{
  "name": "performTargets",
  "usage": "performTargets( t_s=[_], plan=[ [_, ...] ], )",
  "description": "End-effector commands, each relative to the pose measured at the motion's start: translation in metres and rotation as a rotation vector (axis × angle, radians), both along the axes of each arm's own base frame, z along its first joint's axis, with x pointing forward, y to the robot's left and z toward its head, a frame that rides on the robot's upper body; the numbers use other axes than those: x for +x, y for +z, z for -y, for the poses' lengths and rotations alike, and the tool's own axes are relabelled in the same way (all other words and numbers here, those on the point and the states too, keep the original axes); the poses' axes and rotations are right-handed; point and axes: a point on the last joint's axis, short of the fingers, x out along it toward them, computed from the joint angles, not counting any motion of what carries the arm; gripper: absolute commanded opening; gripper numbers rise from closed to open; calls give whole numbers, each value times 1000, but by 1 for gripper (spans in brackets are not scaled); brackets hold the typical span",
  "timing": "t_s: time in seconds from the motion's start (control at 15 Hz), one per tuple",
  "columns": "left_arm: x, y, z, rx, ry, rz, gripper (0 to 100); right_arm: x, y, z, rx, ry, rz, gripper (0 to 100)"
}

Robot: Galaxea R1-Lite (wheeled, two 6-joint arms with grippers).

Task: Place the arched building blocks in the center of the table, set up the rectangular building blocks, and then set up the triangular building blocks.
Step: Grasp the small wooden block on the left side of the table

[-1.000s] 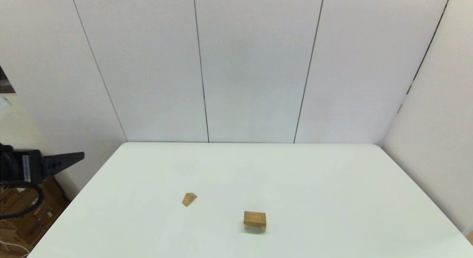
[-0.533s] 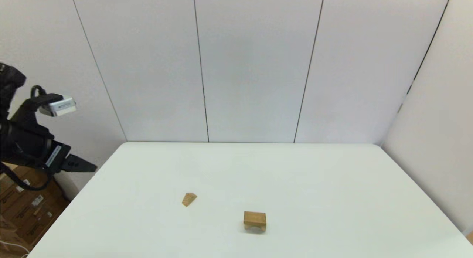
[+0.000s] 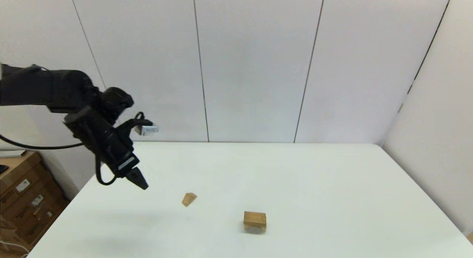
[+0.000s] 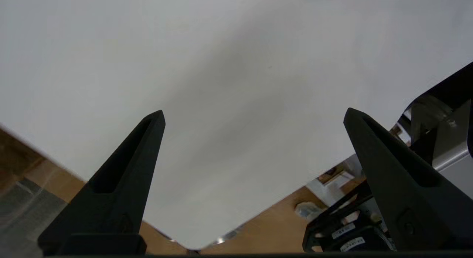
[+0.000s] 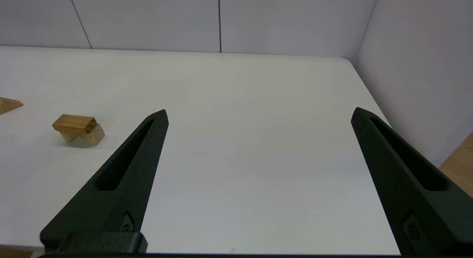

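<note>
Left hand (image 3: 142, 184), black and long-fingered, hangs above the left part of the large white smooth-topped surface (image 3: 314, 184), pointing down and toward the small light-wood triangular prism (image 3: 189, 199), which lies just beyond its tip, apart from it. From the head the two fingers overlap into a single point; only the left wrist view (image 4: 253, 117) shows them spread wide and released, with nothing between them but bare white top and a rounded corner of it, brown floor beyond.

Right hand (image 5: 258, 114) is out of the head view altogether; its own wrist camera shows it low at the near edge of the surface (image 5: 258, 84), fingers likewise spread wide and holding nothing.

Near the middle of the front half stands the small light-wood bridge-shaped arch block (image 3: 254, 221), legs down. From the head it reads as a plain box; the right wrist view (image 5: 78, 129) shows the cut-out between its two legs, and a corner of the prism (image 5: 9, 104) beside it, well apart.

Counted: one arch, one rectangular block lying on top of it, one prism, three blocks in all. Cardboard boxes (image 3: 26, 199) sit on the floor past the left edge.
</note>
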Motion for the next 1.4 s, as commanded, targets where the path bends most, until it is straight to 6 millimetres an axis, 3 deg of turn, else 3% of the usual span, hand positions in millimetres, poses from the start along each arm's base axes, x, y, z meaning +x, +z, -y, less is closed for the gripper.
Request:
performTargets(
  t_s=[0.07,0.33,0.53,1.0,1.4],
  plan=[
    [38,-55,51,87,-91,-98,100,0,0,0,0,0,0,100],
    [55,-88,86,106,-27,-140,100,0,0,0,0,0,0,100],
    [61,-112,96,118,6,-178,100,0,0,0,0,0,0,100],
    [77,-155,103,122,34,-195,100,0,0,0,0,0,0,100],
    [79,-163,105,134,28,-195,100,0,0,0,0,0,0,100]
  ],
)
